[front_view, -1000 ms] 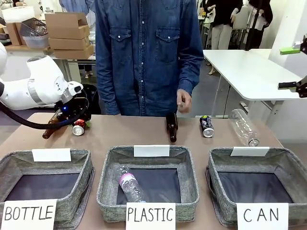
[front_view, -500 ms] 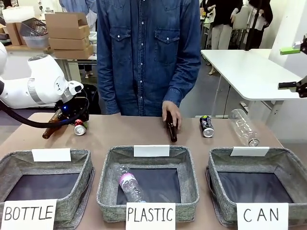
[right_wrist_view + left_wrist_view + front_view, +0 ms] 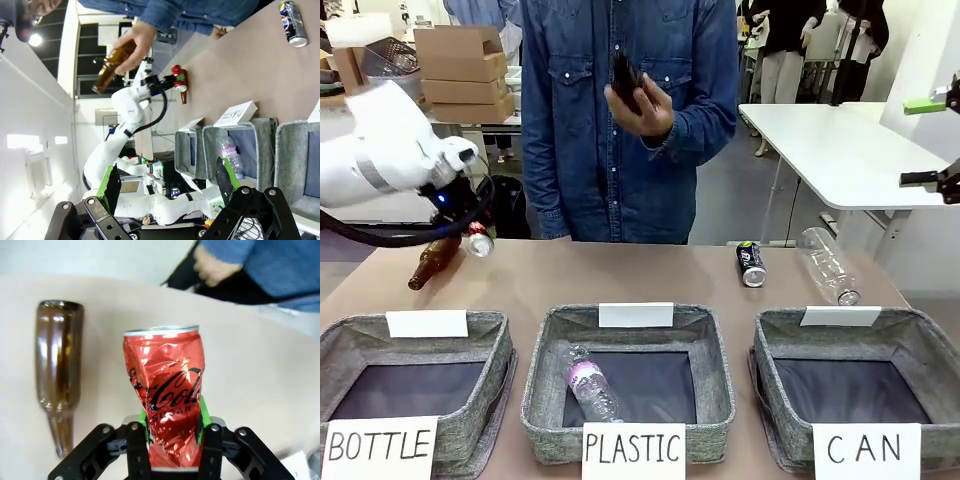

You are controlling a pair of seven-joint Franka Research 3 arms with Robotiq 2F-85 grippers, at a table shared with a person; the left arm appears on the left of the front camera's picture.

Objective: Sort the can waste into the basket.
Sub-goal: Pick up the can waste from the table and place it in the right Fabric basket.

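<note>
We see a red can (image 3: 165, 390), a black can (image 3: 751, 264) with blue-white markings, and a brown bottle (image 3: 59, 360). The basket (image 3: 910, 322) is grey weave, white-signed.

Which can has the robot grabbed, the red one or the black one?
The red can, the dented one, is pinched in the left gripper. The black can lies on the table with nothing touching it.

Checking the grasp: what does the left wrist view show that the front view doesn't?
Left wrist view: green pads clamping the dented red can near one end, print legible. Front view: the CAN basket, the black can on the table, a person's hand holding a brown bottle up. Both: left gripper shut on the red can, another brown bottle lying beside it.
</note>
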